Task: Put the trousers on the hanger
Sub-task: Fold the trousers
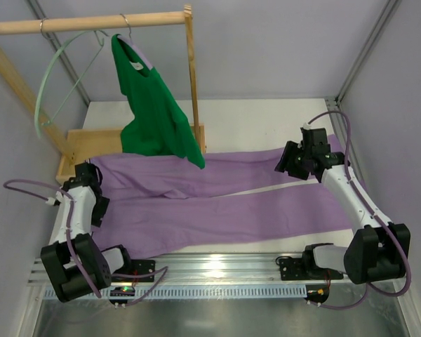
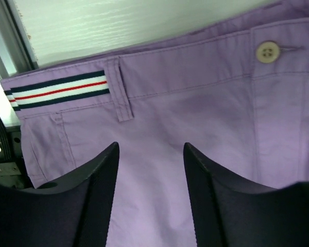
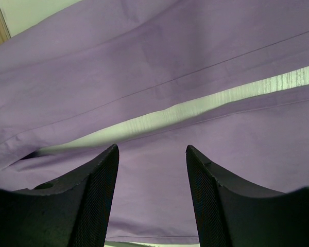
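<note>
Although the green top (image 1: 154, 105) hides part of the trousers (image 1: 231, 210), left gripper (image 2: 150, 149) and right gripper (image 3: 152, 150) (both spread) grasp nothing.

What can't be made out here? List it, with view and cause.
- Top view: the trousers' lower leg end, under the right arm.
- Top view: the hanger's hook, too thin to trace at the rod.
- Left wrist view: the waistband's right end, cut by the frame edge.
</note>
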